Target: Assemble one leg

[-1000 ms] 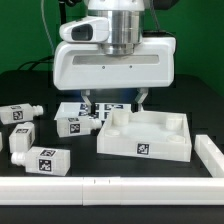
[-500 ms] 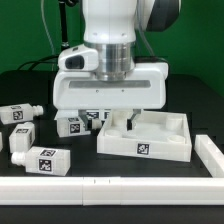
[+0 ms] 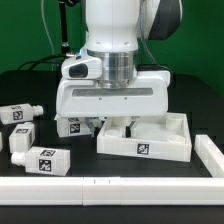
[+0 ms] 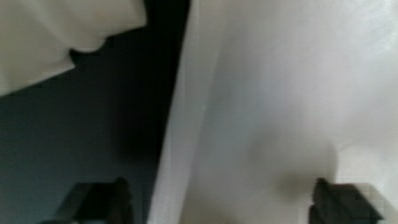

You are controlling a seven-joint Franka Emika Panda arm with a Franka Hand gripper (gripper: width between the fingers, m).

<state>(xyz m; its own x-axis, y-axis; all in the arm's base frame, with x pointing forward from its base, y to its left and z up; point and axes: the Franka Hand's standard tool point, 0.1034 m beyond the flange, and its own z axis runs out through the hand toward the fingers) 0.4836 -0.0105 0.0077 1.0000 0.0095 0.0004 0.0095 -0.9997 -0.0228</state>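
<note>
Three legs lie at the exterior view's left: one (image 3: pixel 19 113) at the back, one (image 3: pixel 22 137) in the middle, one (image 3: pixel 41 160) nearest the front. Each is a small white block with square tags. A fourth leg (image 3: pixel 69 126) lies partly hidden under the hand. My gripper (image 3: pixel 116 124) is open and low over the left wall of the large white tray-like piece (image 3: pixel 150 141). In the wrist view the gripper (image 4: pixel 224 204) has one dark fingertip (image 4: pixel 98 202) over the black table and the other on the far side of the white wall (image 4: pixel 240 120). It holds nothing.
A long white rail (image 3: pixel 100 187) runs along the front edge. A second white rail (image 3: pixel 210 152) lies at the exterior view's right. The arm's white hand body (image 3: pixel 112 95) hides what lies behind the tray.
The hand has come down. Its fingers have dropped from above the tray to straddle the tray's left wall. The legs and tray have not moved.
</note>
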